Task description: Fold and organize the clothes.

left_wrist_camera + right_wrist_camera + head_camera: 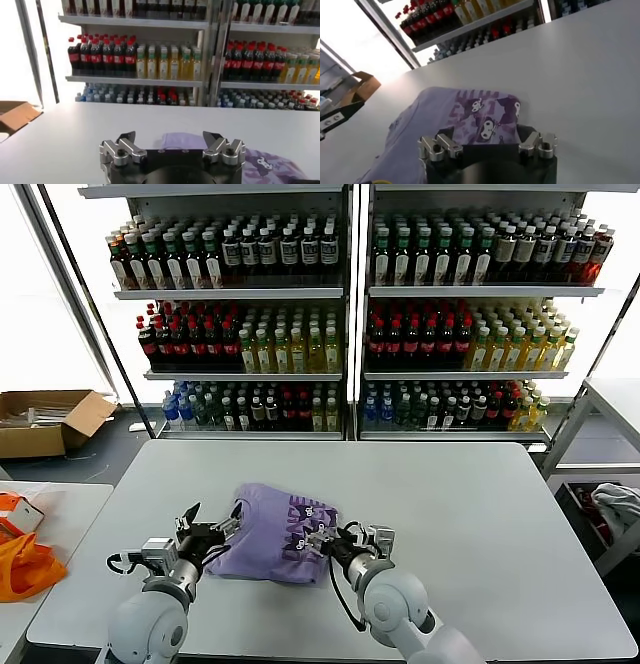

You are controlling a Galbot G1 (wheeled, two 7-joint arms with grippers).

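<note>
Two arms are reaching in from the near edge of the grey tabletop (450, 514), and between them is lying the lavender T-shirt (275, 544), already gathered into a compact, roughly folded packet a little left of centre and near the robot. Its long axis is running left to right, with the dark purple print showing on the right half. The left gripper (213, 529) is hovering at the packet's left edge, fingers (125, 145) spread and released, the cloth lying just beyond them toward the far side. The right gripper (340, 541) is sitting at the packet's near right corner, fingers (440, 146) also parted and grasping nothing; they may be brushing the fabric, though the head view is too cramped to be sure. The right one is closer, but I judge either could be taking hold for another fold or a tidy-up.
</note>
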